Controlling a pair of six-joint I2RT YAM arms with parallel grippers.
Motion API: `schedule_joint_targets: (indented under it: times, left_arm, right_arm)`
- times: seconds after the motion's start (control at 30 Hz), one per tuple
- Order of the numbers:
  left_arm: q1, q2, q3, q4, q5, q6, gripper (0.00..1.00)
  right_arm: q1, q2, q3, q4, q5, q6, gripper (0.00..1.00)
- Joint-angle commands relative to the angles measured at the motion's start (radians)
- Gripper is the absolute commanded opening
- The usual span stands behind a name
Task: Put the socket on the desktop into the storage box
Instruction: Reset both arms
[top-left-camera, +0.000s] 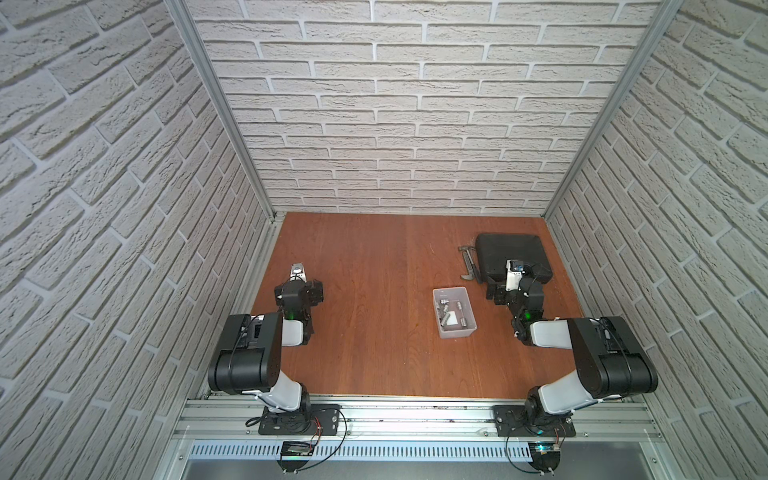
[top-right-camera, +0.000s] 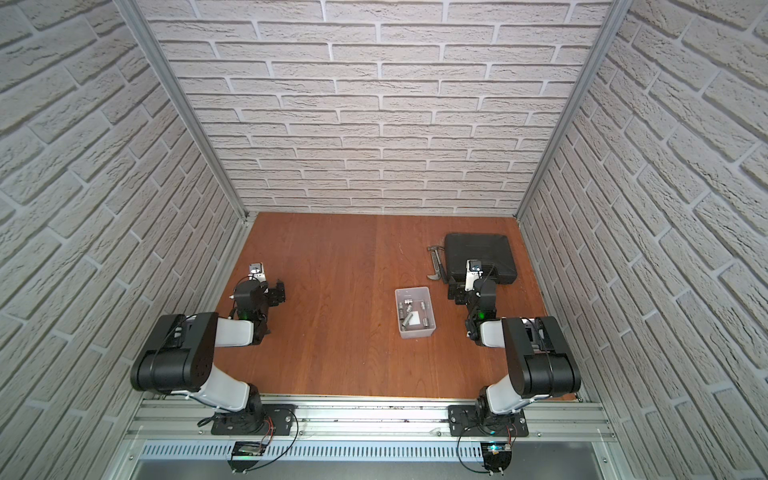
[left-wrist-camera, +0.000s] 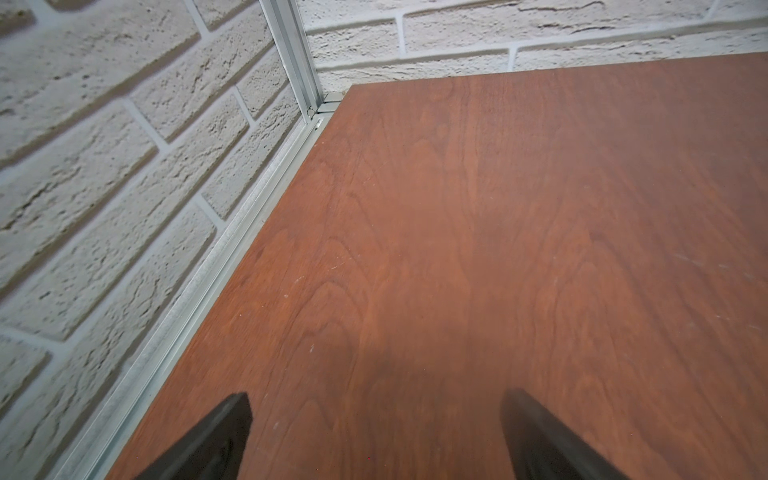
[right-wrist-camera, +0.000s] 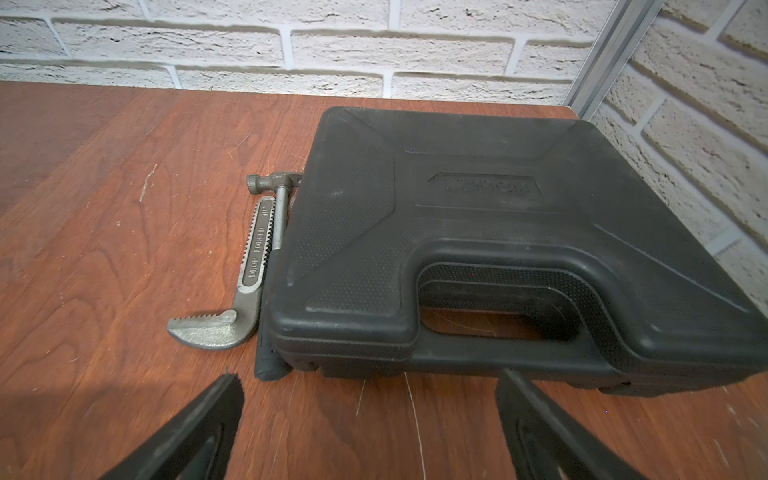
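Observation:
The storage box, a small translucent bin, stands on the reddish-brown desktop, right of centre. Several metal sockets lie inside it. No socket shows on the bare desktop. My right gripper is open and holds nothing. It hangs low over the wood to the right of the box, just in front of the black case. My left gripper is also open with nothing in it. It is low over bare wood near the left wall, far from the box.
A black hard tool case lies at the back right. A grey pipe-wrench jaw and a small hammer lie against its left side. Brick-pattern walls and aluminium rails border the desktop.

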Motion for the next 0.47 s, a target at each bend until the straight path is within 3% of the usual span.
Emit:
schedule_joint_targets:
  times: [0.0, 0.43]
  left_arm:
    - [-0.007, -0.001, 0.006, 0.058, 0.006, 0.012, 0.99]
    - [-0.005, 0.001, 0.007, 0.057, 0.007, 0.011, 0.99]
  right_arm:
    - [0.005, -0.019, 0.015, 0.015, -0.008, -0.015, 0.99]
    - [0.004, -0.020, 0.014, 0.015, -0.011, -0.016, 0.99]
